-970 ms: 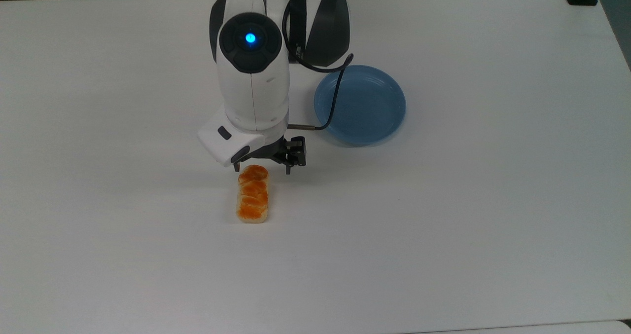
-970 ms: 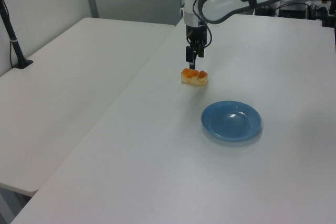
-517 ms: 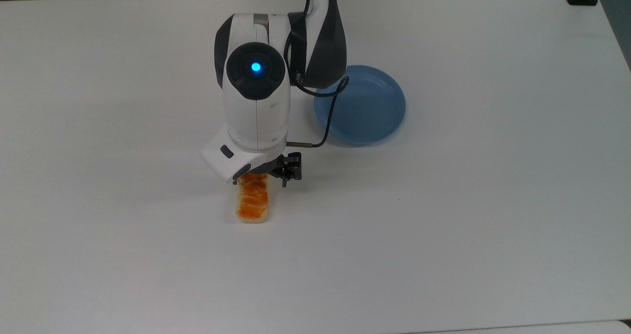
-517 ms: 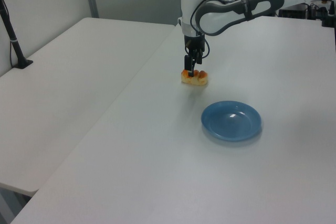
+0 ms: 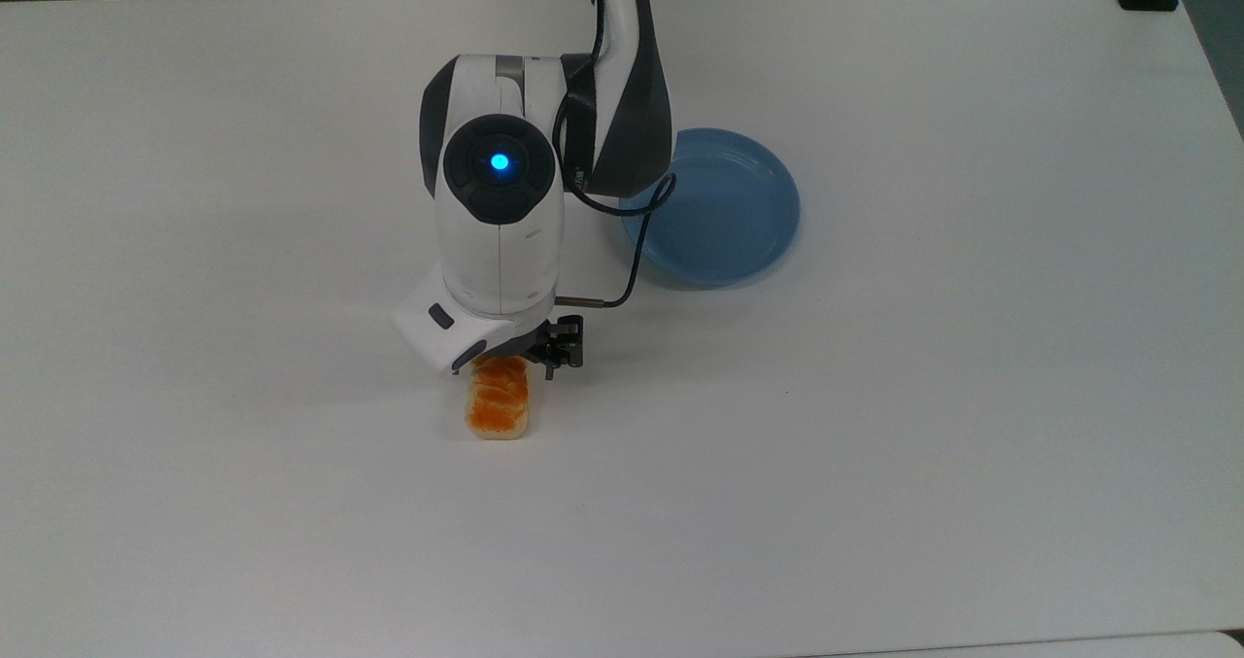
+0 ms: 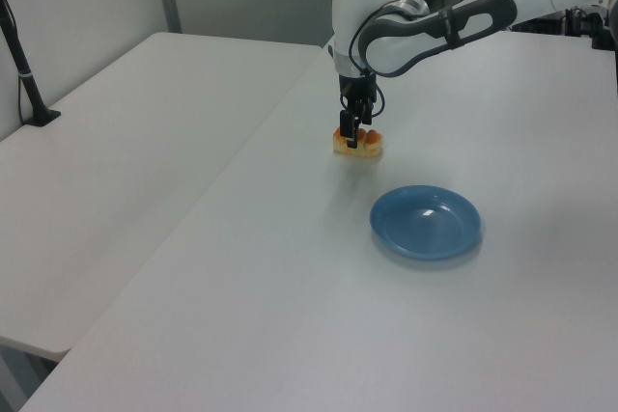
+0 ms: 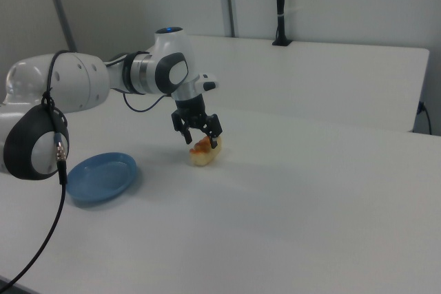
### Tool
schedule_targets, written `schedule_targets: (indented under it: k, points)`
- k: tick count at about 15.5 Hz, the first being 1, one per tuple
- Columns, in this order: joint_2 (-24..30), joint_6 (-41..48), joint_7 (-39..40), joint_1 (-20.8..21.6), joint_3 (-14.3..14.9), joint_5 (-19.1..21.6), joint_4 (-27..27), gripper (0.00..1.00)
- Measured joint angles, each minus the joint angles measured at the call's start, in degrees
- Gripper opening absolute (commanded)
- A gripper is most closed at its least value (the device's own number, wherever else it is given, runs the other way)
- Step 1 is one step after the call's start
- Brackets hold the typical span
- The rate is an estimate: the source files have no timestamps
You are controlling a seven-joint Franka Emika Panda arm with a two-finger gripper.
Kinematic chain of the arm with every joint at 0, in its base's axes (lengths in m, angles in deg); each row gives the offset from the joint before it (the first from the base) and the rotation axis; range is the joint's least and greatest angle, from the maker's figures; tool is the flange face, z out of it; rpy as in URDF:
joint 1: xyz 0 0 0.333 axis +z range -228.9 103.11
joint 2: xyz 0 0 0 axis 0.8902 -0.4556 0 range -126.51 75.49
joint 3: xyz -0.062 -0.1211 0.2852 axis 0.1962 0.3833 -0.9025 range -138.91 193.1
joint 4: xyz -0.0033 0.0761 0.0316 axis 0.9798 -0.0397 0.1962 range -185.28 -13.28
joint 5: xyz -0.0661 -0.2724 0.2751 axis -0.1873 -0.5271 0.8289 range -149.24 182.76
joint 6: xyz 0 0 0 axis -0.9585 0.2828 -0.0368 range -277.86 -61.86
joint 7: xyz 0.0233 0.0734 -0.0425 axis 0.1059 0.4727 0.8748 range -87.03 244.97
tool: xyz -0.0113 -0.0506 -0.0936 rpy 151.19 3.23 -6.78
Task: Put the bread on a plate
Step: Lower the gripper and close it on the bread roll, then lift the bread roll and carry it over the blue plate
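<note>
One second ago the black two-finger hand (image 7: pixel 200 136) hung above the far end of the small oblong loaf of bread with its glossy orange-brown top (image 5: pixel 500 408); it has since come down, and its spread fingers now straddle that end, one on each side, not visibly pressing it. The bread lies flat on the white table (image 5: pixel 875 444), just below the hand. Well off to the hand's side, at the top view's right, sits the round light-blue plate (image 5: pixel 729 211). A second white table (image 6: pixel 106 171) and pale wall panels lie beyond.
</note>
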Motion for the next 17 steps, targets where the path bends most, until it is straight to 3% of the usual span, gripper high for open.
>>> schedule_targets:
  k: [5,8,11,17]
  points:
    - [-0.49,0.0,-0.02,-0.29,0.02,-0.69,-0.08,0.79]
    - [-1.28,-0.16,-1.55,-0.12,0.01,-3.04,-0.39,0.45]
    - [-1.43,-0.52,-2.16,0.05,-0.03,-3.26,-0.36,0.33]
    - [0.04,-0.61,-2.3,0.18,-0.19,-3.26,0.01,0.29]
